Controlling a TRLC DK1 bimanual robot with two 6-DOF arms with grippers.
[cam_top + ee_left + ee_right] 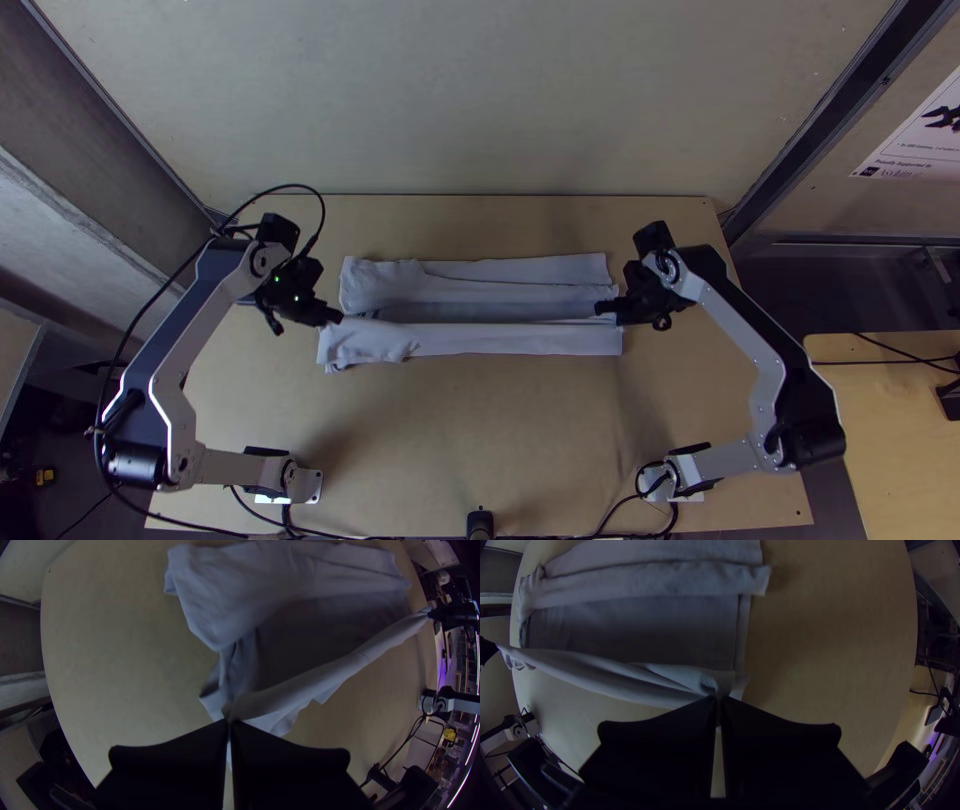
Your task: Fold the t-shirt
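The pale t-shirt point(480, 341) lies across the middle of the table as a long strip, its far side folded inward and its near edge lifted and stretched between both grippers. My left gripper point(335, 317) is at the strip's left end, my right gripper point(606, 307) at its right end. In the left wrist view my left gripper point(229, 723) is shut on a corner of the t-shirt point(310, 685). Likewise, my right gripper point(719, 699) pinches the other end of that edge of the t-shirt point(630, 675) in the right wrist view. A darker recessed layer shows between the two folds.
Bare wood of the table point(450, 420) lies between the t-shirt and the arms' bases. A pale panel point(450, 100) stands beyond the far edge. Black cables point(330, 536) run along the near edge, and another wooden table point(900, 400) is at the right.
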